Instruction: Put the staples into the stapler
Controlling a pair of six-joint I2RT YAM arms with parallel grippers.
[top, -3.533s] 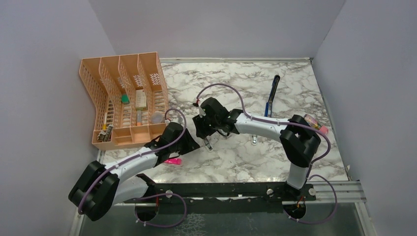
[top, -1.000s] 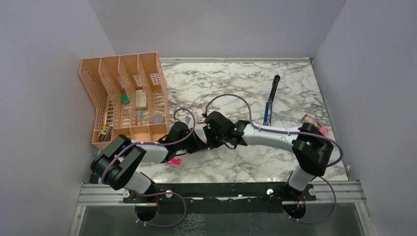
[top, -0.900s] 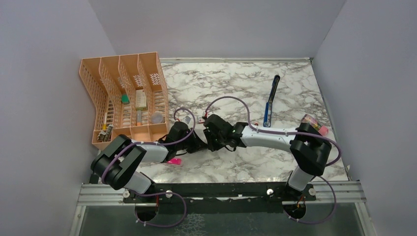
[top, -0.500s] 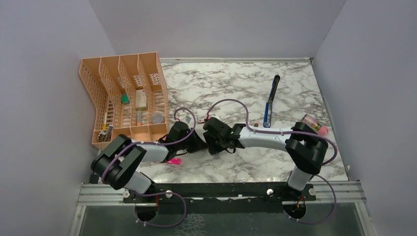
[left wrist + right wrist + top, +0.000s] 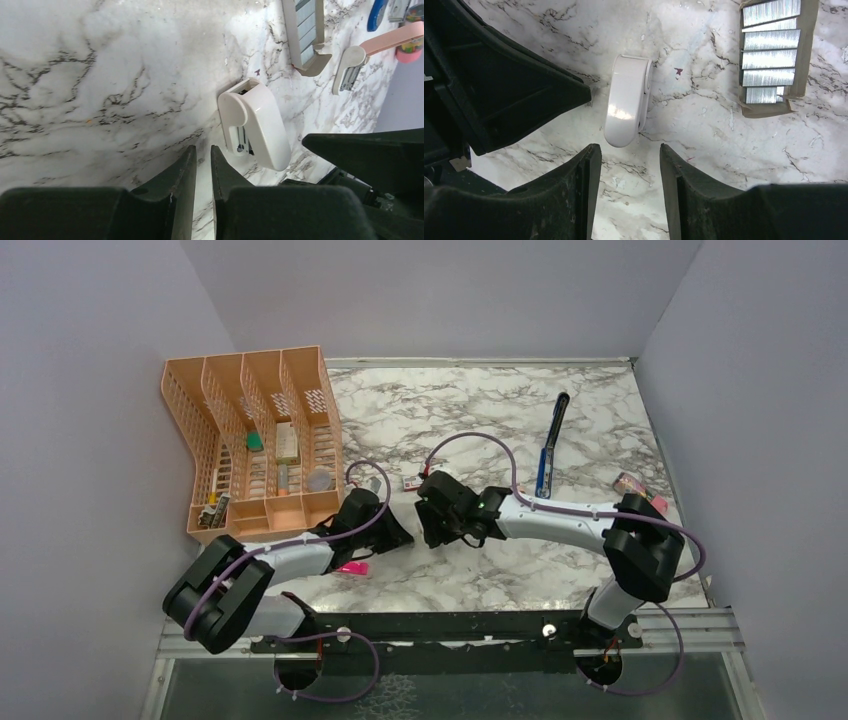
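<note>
Hardly anything of the job looks done from where I stand; the staples (image 5: 769,59) lie as silvery strips side by side in their little grey tray, flat on the marble table (image 5: 480,410), and nothing is gripping them. The stapler (image 5: 548,445) lies near the middle of the table, close to both grippers and to the tray; from above I cannot tell whether its top is hinged open or shut. The small red-and-white box (image 5: 411,481) sits just beyond the two wrists, alone on the marble.

Both arms are bunched together near the middle of the table, low over a white capsule-shaped piece (image 5: 626,107) that is the stapler to be loaded; the left gripper (image 5: 202,170) has its jaws drawn almost together with only a thin slit between them and nothing in it; the right gripper (image 5: 629,165) has its jaws spread wide and empty, the white piece lying just ahead of the gap. A peach-pink piece (image 5: 387,39) lies further off, beyond the tray.

So as I judge it, everything is left to do: open the stapler, lift a strip out of the tray, lay it in the channel, and close the stapler; both grippers are placed at the stapler.
</note>
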